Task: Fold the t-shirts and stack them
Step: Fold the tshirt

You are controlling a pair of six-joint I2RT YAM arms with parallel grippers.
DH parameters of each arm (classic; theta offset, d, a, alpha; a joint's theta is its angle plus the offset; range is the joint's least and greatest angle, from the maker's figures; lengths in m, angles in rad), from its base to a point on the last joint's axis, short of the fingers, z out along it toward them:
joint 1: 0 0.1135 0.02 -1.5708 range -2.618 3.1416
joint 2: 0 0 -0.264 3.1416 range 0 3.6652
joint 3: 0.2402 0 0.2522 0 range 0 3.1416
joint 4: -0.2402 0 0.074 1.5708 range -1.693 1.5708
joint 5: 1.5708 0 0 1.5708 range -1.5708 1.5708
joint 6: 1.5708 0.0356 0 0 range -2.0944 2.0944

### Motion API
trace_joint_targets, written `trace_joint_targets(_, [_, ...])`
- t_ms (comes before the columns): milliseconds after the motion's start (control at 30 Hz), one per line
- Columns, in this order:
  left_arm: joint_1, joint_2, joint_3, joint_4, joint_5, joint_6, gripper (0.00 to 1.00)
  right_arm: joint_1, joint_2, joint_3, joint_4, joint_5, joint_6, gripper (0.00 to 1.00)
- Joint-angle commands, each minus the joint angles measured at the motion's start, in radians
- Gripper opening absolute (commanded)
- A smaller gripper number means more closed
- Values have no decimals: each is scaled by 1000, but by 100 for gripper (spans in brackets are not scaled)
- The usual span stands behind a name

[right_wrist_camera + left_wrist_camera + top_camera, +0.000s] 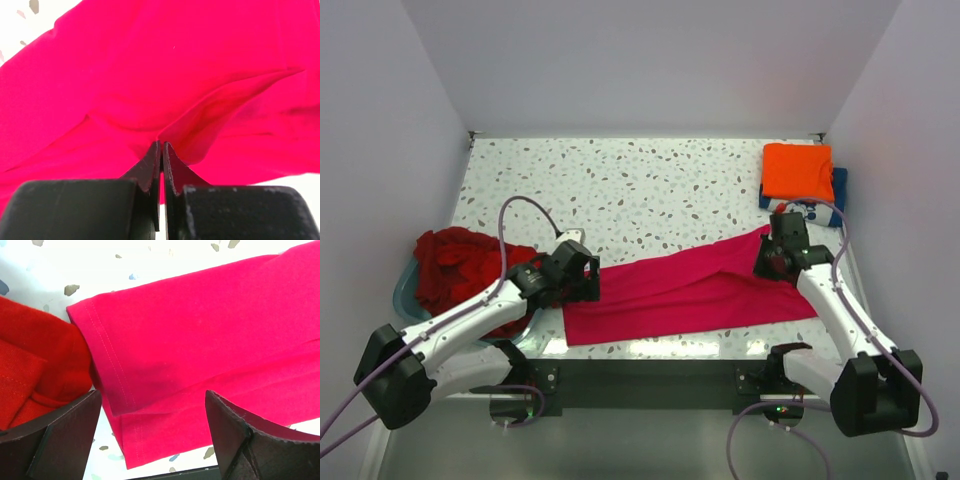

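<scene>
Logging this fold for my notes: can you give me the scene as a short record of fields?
magenta shirt: lying lengthwise near the front edge
left tool: open, over its left hem
right tool: shut on its right end
orange shirt: folded, atop navy shirt, far right
dark red shirts: heaped in tub, left

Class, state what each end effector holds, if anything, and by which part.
The right end effector is pinched shut on a fold of the magenta-pink t-shirt near its right end. The left end effector is open over the shirt's left hem, holding nothing.
</scene>
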Motion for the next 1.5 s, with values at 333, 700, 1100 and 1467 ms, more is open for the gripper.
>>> trace_joint_targets(333, [-2, -27, 14, 59, 23, 65, 89, 144, -116, 45, -186, -19, 125, 30])
trace_joint_targets(700, [-7, 113, 103, 137, 38, 78, 89, 132, -34, 156, -157, 146, 89, 58])
trace_joint_targets(1100, [-95, 355, 249, 318, 60, 95, 89, -47, 300, 183, 98, 57, 43, 60])
trace_joint_targets(1467, [-175, 548, 148, 496, 71, -29, 88, -63, 571, 301, 168, 67, 33, 62])
